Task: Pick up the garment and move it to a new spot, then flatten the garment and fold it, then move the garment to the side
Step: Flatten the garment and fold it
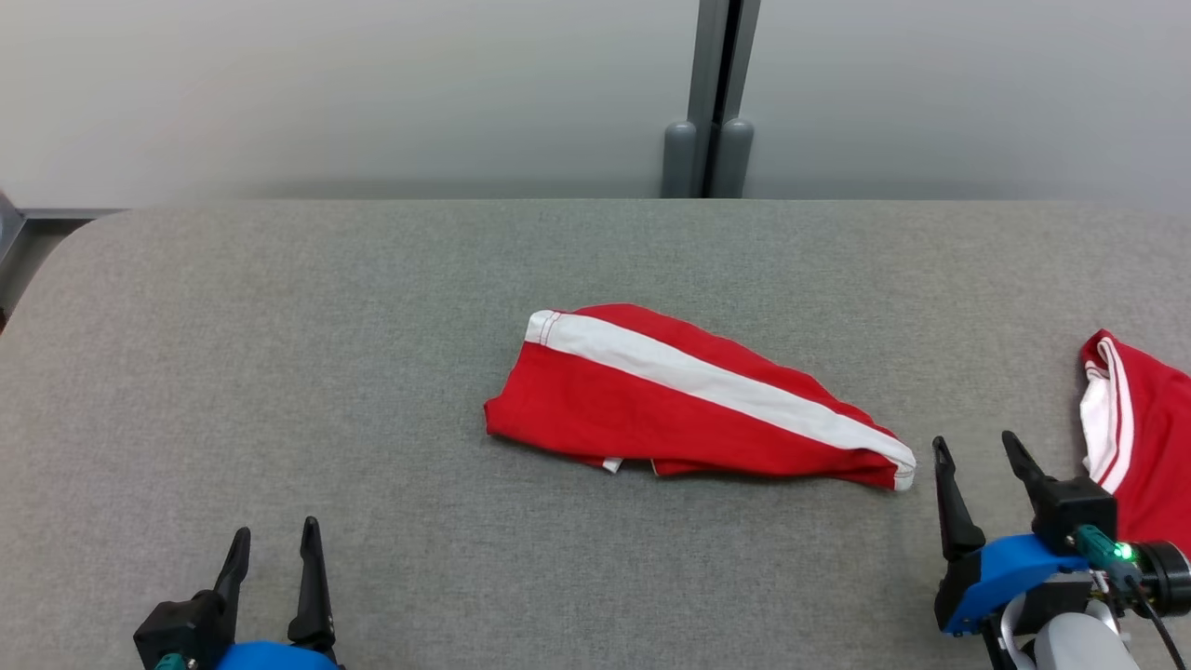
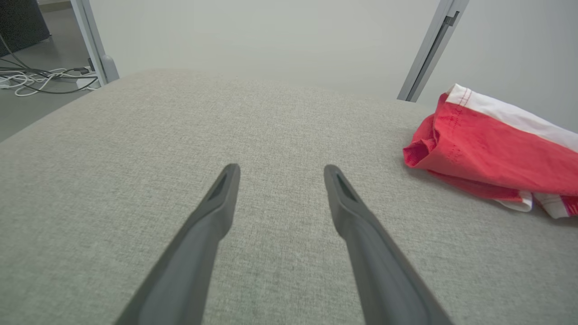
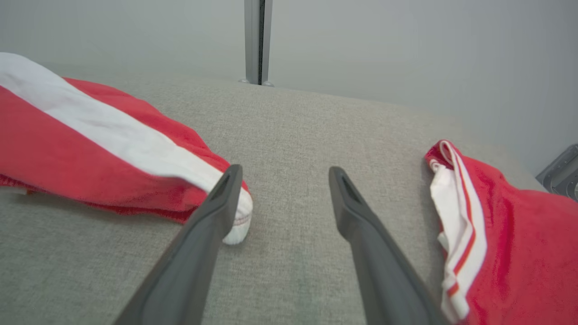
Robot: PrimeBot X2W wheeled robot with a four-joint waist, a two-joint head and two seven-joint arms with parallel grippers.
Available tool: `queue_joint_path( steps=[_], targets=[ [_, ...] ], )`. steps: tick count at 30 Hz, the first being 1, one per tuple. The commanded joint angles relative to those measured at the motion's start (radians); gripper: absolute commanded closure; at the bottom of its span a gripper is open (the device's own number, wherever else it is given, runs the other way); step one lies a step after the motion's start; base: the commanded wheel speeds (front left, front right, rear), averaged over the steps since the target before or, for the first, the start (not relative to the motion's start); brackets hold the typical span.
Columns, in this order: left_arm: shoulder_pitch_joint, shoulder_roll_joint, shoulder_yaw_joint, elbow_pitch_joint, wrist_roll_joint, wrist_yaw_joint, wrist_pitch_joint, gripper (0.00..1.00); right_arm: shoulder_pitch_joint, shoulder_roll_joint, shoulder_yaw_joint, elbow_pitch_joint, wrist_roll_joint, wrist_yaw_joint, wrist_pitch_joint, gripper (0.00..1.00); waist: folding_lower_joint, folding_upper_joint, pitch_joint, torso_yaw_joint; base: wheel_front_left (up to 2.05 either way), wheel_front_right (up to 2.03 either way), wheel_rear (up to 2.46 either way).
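Red garment [image 1: 689,400], loosely folded into a long wedge, lies near the middle of the grey fabric surface [image 1: 279,354]. Its wide end points left and far; its narrow end points right and near. A white stripe [image 1: 716,380] runs along its far edge from end to end. Bits of white hem peek out under the near edge.

Right gripper [image 1: 975,440]: near right, just beside the garment's narrow end, fingers spread apart with nothing between them. In the right wrist view its left finger overlaps the white tip of the stripe; contact cannot be told.

Second red-and-white garment [image 1: 1149,447]: at the right edge of the surface, just right of the right gripper, well apart from the first.

Left gripper [image 1: 276,527]: near left, well apart from the garment, fingers spread over bare fabric, holding nothing.

Grey post [image 1: 712,93] stands against the pale wall [image 1: 372,84] beyond the far edge. Cables [image 2: 40,79] lie on the floor off the far left corner.
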Motion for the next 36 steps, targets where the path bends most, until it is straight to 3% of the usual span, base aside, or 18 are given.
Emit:
queue_joint_path(
  steps=[1,12,23,29,36],
  targets=[
    [0.01,-0.003,0.009,-0.003,0.008,-0.001,-0.002,0.0,0.032,-0.003,-0.001,-0.043,0.033,0.0,-0.003,0.0,0.0001,-0.0001,-0.023,-0.023,0.0,0.0,0.0],
    [0.041,-0.021,0.045,-0.018,0.042,-0.001,-0.002,0.0,0.156,-0.003,0.081,-0.158,0.204,0.0,-0.003,0.0,0.0001,-0.0001,-0.063,-0.086,0.0,0.0,0.0],
    [-0.002,-0.028,0.012,-0.006,0.019,-0.001,-0.002,0.0,0.173,-0.003,0.124,-0.173,0.243,0.0,-0.003,0.0,0.0001,-0.0001,-0.035,-0.121,0.0,0.0,0.0],
    [-0.14,0.038,-0.091,0.028,-0.096,-0.001,-0.002,0.0,0.132,-0.003,0.182,-0.206,0.269,0.0,-0.003,0.0,0.0001,-0.0001,0.042,-0.179,0.0,0.0,0.0],
    [-0.327,0.169,-0.261,0.072,-0.302,-0.001,-0.002,0.0,0.123,-0.003,0.229,-0.24,0.298,0.0,-0.003,0.0,0.0001,-0.0001,0.119,-0.26,0.0,0.0,0.0]
  ],
)
